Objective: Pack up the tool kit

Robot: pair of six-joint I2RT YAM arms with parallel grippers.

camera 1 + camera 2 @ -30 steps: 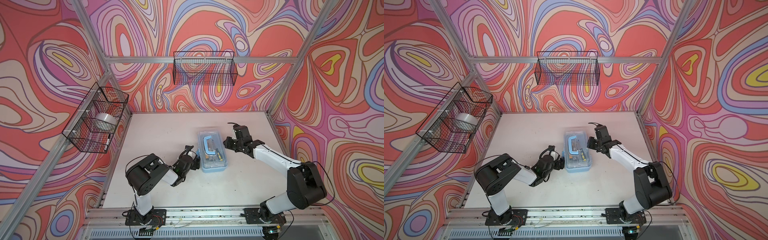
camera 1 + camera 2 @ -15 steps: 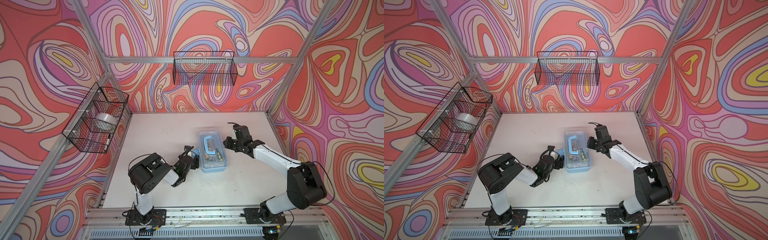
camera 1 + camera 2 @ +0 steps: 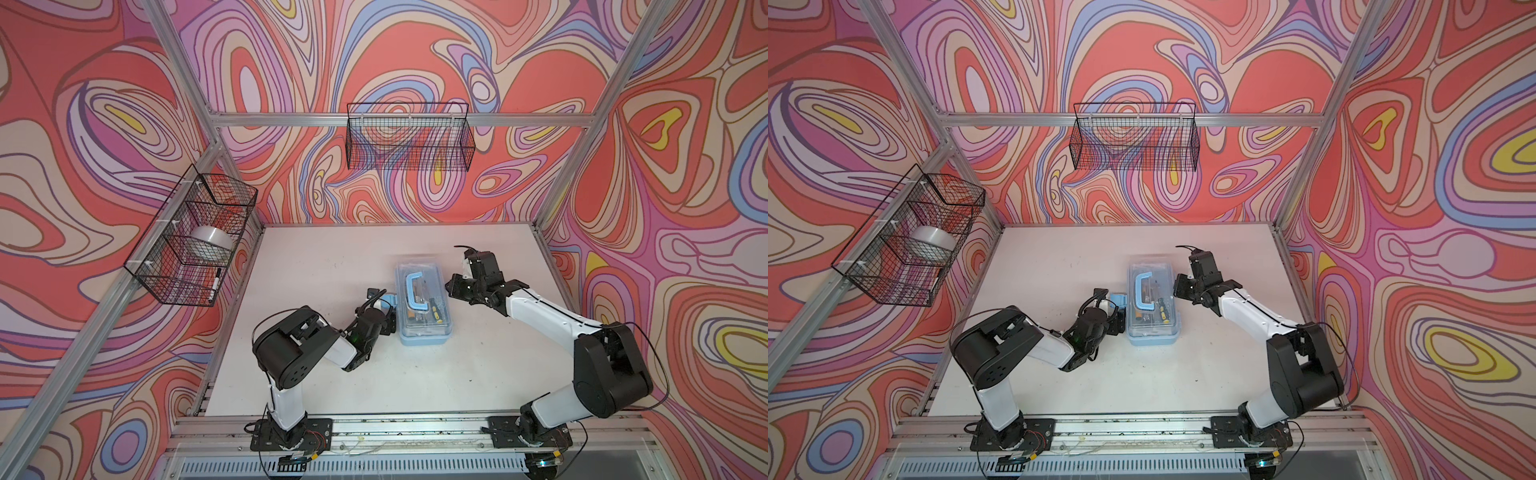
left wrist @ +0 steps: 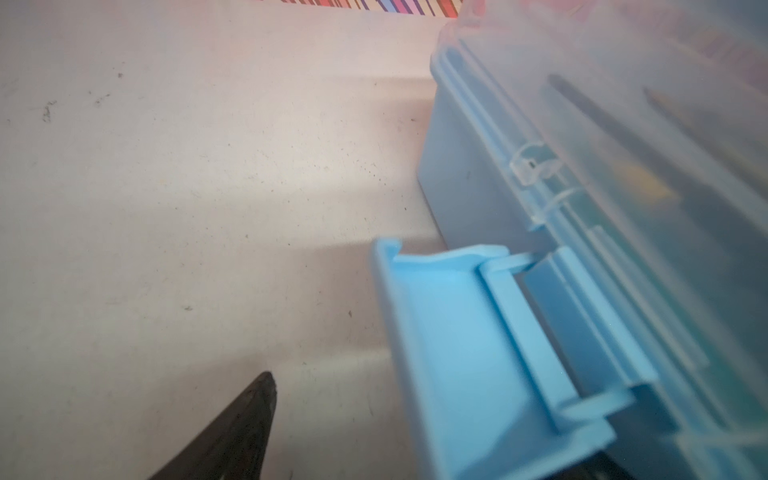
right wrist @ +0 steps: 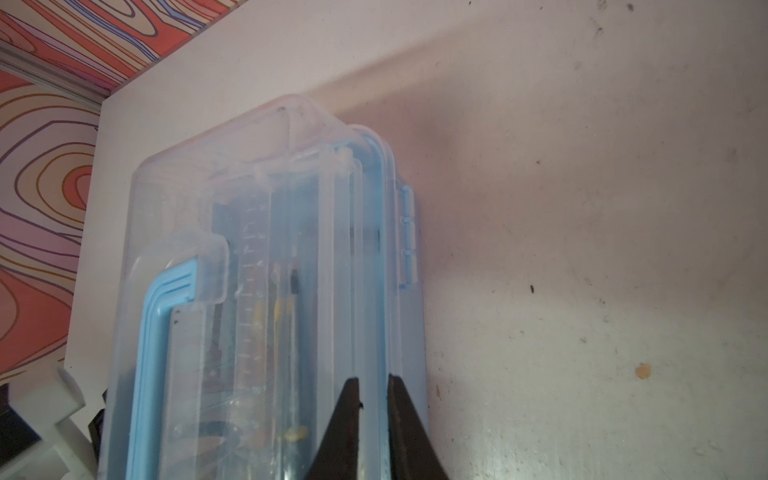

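Observation:
The tool kit (image 3: 423, 328) lies mid-table in both top views, a light-blue case (image 3: 1152, 336) with its clear lid down and the blue handle (image 3: 411, 291) flat on top. Screwdrivers (image 5: 291, 332) show through the lid. Its left-side latch (image 4: 457, 353) sticks out, unfastened. My left gripper (image 3: 386, 313) stands open at that latch; only one black finger (image 4: 249, 419) shows in full in the left wrist view. My right gripper (image 5: 372, 380) hovers over the case's right rim, shut to a thin slit with nothing in it, also seen in a top view (image 3: 451, 286).
A black wire basket (image 3: 409, 141) hangs on the back wall. Another basket (image 3: 191, 237) on the left wall holds a tape roll (image 3: 210, 241) and a marker (image 3: 214, 284). An aluminium rail (image 3: 415, 428) runs along the table's front edge.
The left arm's elbow has hardly shifted. The right gripper's jaws have narrowed a little. The case has shifted slightly to the left.

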